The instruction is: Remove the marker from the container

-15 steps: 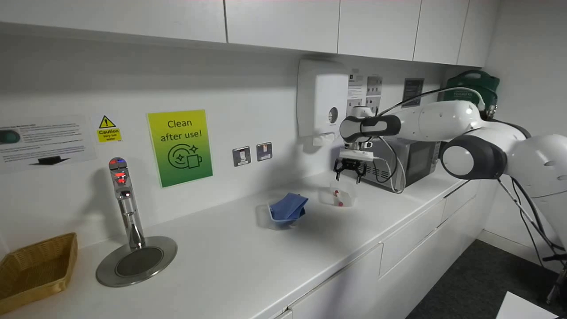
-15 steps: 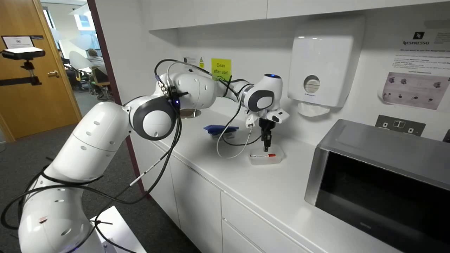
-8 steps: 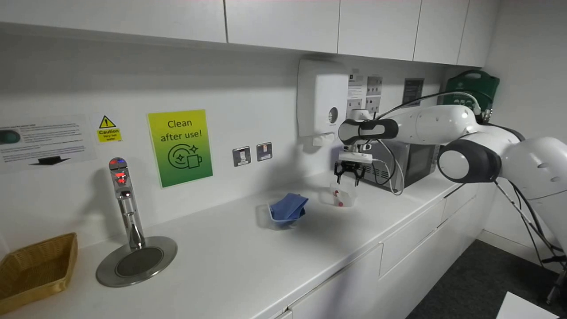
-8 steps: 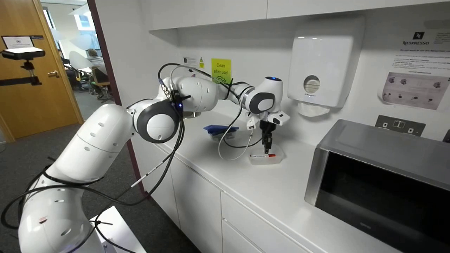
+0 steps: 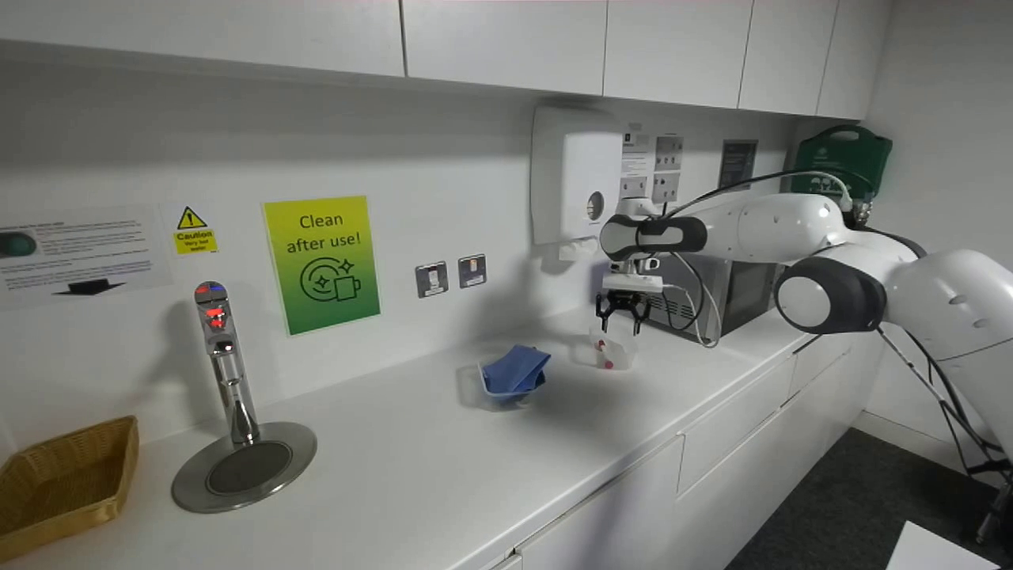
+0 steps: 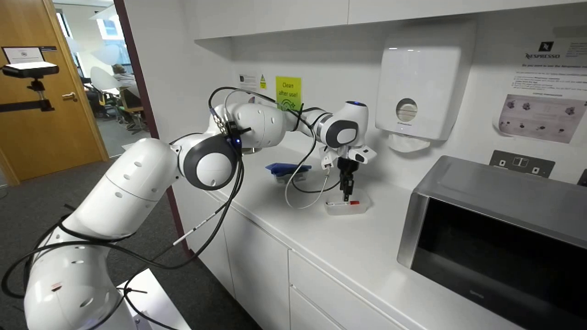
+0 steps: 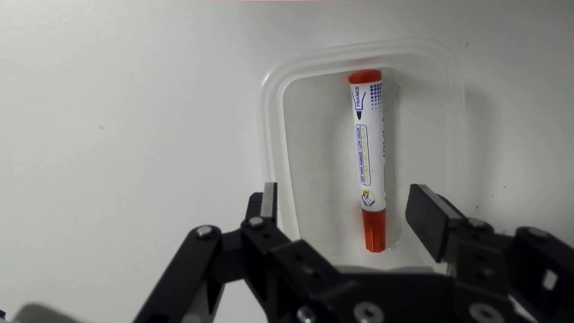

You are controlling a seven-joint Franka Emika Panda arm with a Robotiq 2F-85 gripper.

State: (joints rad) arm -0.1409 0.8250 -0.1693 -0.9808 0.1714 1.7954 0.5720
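The marker (image 7: 371, 148) is white with a red cap and a red end. It lies flat inside a clear plastic container (image 7: 274, 130) on the white counter. In an exterior view, its red end (image 6: 354, 202) shows through the wall of the container (image 6: 346, 210). In another exterior view, the container (image 5: 623, 354) shows red spots of the marker (image 5: 608, 365). My gripper (image 7: 343, 195) is open and empty, pointing down above the container. In the wrist view its fingers lie on both sides of the marker's capped end, apart from it. The gripper also shows in both exterior views (image 5: 620, 331) (image 6: 346, 198).
A clear tub with a blue cloth (image 5: 516, 369) stands further along the counter. A grey microwave (image 6: 495, 238) stands on the opposite side. A paper towel dispenser (image 6: 424, 82) hangs on the wall. A tap (image 5: 229, 372) and wicker basket (image 5: 71, 483) are at the far end.
My gripper has moved down a little toward the container. Its fingers stay open. The marker and container have not moved.
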